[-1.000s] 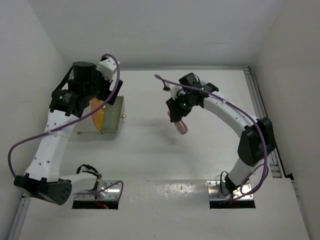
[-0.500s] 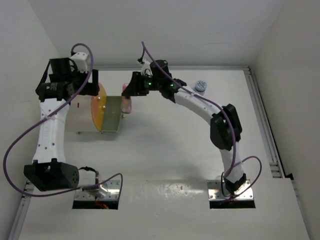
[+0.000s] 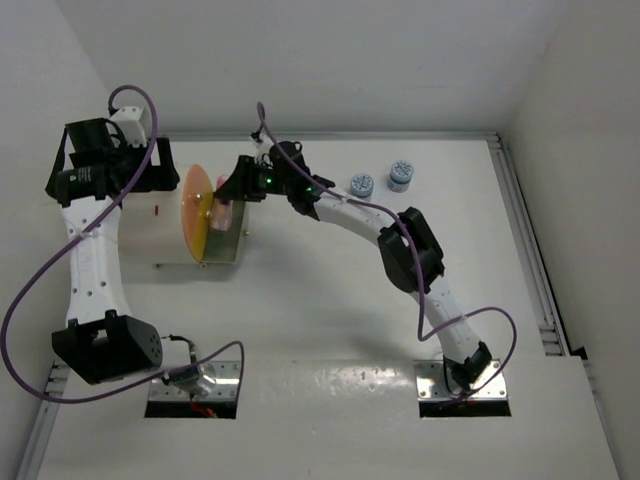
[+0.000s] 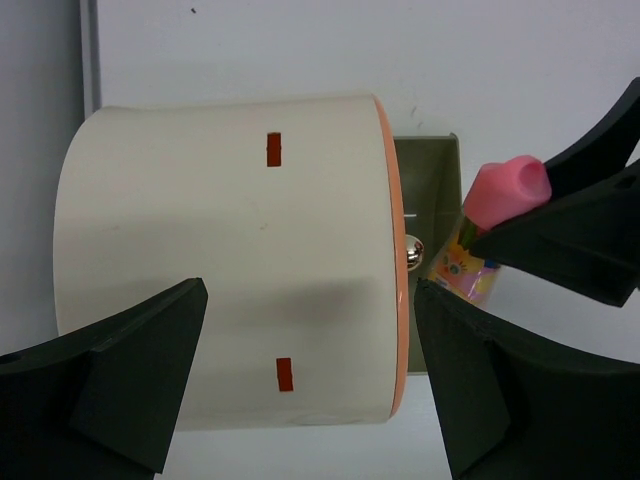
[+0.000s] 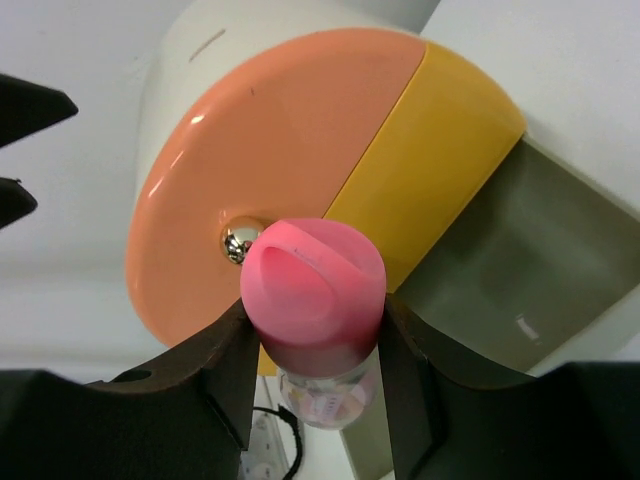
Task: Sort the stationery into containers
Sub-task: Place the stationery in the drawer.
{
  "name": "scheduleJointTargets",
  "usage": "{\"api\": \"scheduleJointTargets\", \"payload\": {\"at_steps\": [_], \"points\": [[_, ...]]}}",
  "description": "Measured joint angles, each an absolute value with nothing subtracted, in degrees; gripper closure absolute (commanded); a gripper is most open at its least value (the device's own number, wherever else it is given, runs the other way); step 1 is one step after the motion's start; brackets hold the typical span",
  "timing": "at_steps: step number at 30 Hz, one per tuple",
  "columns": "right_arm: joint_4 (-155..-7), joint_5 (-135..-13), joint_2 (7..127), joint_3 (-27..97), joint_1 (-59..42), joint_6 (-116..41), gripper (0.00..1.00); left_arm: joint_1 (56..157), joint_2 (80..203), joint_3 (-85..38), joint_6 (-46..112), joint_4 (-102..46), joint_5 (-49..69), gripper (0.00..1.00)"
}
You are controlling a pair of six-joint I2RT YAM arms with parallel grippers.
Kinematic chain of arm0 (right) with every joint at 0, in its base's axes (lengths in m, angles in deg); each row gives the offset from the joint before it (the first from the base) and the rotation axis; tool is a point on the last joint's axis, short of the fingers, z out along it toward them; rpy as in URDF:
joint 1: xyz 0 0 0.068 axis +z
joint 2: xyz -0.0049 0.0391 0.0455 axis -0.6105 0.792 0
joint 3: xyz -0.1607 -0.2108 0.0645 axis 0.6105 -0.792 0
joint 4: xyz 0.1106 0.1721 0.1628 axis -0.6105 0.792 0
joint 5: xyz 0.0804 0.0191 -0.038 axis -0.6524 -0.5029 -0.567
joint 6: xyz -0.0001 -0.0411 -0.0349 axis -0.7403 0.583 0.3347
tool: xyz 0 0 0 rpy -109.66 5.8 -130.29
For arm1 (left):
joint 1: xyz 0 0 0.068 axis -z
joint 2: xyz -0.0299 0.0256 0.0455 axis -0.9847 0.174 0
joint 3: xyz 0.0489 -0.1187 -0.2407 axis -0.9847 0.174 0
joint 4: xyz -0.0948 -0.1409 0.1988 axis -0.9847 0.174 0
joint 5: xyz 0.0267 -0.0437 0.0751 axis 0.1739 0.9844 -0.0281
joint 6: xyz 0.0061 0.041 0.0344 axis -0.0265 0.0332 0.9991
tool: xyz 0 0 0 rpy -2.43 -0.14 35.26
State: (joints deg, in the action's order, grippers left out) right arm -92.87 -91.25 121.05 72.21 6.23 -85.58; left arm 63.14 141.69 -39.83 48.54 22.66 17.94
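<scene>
Pink cylinder [image 5: 315,290] between right fingers [image 5: 215,368], seemingly clamped.

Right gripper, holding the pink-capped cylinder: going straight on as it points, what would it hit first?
The right gripper would most likely meet the orange round face of the cream drum, beside its yellow drawer front. The pink-capped cylinder it holds may touch first; depth is unclear.

You have the pink-capped cylinder [image 5: 312,300] clamped in the right gripper [image 5: 312,350], tilted over the open drawer [image 5: 520,270] of the cream drum [image 4: 230,260], which lies on its side. The left blue-and-white piece [image 3: 361,185] and the right blue-and-white piece [image 3: 401,175] sit side by side on the counter [image 3: 330,300].
</scene>
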Motion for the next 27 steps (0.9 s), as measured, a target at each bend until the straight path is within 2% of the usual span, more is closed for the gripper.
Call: {"api": "scheduleJointTargets", "payload": {"at_steps": [15, 21, 24, 25, 27], "points": [[-93.86, -90.42, 123.67, 69.24, 9.09, -78.67, 0.94, 62.64, 141.94, -39.33, 49.37, 23.08, 18.84, 0.07], [-93.75, -90.05, 123.85, 68.91, 9.31, -77.71, 0.85, 62.64, 142.35, -38.98, 49.64, 23.36, 18.86, 0.07], [-93.79, -90.07, 124.2, 68.91, 9.44, -77.45, 0.7, 62.64, 142.57, -38.98, 49.66, 23.36, 18.95, 0.07], [-93.79, -90.05, 124.46, 68.93, 9.49, -77.36, 0.63, 62.64, 142.63, -38.98, 49.68, 23.36, 18.99, 0.07], [-93.77, -90.05, 125.18, 69.04, 9.51, -77.31, 0.62, 62.64, 142.68, -38.98, 49.68, 23.36, 19.02, 0.07]]}}
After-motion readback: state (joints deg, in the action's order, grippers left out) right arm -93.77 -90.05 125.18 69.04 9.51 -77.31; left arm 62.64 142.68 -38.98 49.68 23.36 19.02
